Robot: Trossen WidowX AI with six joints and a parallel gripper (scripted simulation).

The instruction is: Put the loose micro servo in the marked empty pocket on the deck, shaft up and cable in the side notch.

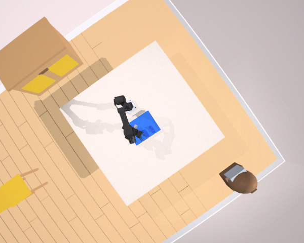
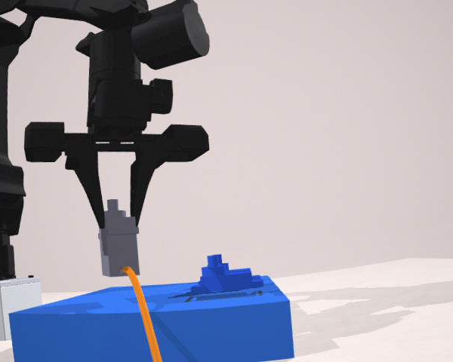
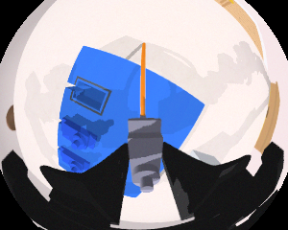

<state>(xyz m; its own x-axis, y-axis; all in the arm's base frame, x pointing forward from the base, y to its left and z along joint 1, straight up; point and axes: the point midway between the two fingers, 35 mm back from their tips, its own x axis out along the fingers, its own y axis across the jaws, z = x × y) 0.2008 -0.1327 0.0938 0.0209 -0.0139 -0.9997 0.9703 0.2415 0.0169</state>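
Observation:
My gripper is shut on the grey micro servo, its fingers on the upper body. The servo hangs upright above the blue deck, output shaft up, clear of the surface. Its orange cable leaves low on the body and hangs down past the deck's edge. The empty pocket shows in the wrist view inside a dark outline, up and left of the servo. In the exterior view the outline is seen nearly edge-on. The servo shows as a small grey shape beside the gripper in the top view.
Two blue servo shapes stand on the deck beside the pocket; in the exterior view they overlap as a stepped blue shape. The arm's pale base stands beside the deck. A cabinet, yellow chair and brown seat are farther off.

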